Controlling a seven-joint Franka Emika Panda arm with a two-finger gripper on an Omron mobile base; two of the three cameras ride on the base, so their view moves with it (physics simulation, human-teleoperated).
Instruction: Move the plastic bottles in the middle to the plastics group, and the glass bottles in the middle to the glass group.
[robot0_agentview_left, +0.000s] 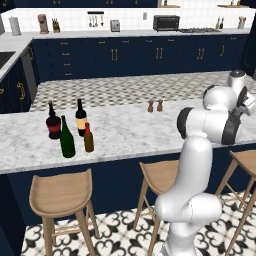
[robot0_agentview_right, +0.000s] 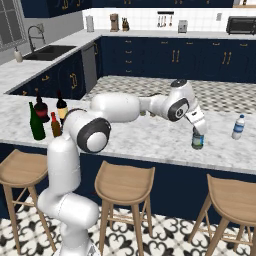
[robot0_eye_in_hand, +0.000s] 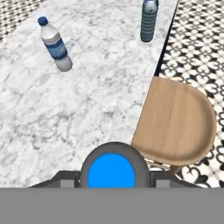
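Green bottle (robot0_agentview_left: 67, 138) and amber bottle (robot0_agentview_left: 88, 139) parked by glass group (robot0_agentview_left: 53, 123). Gripper (robot0_agentview_right: 198, 134) pinching bluish bottle (robot0_agentview_right: 198, 140), still short of water bottle (robot0_agentview_right: 238, 127).

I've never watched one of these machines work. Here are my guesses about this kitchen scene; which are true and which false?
1. The jaws are at the top of a small bluish bottle standing on the marble counter. True.
2. That bottle lies tipped on its side. False: it stands upright.
3. A clear water bottle with a blue cap stands apart from it, further right along the counter. True.
4. The green bottle and the amber bottle are at the far right end. False: they stand at the left, just in front of two dark wine bottles.
5. Two small wooden shakers stand on the counter. True.
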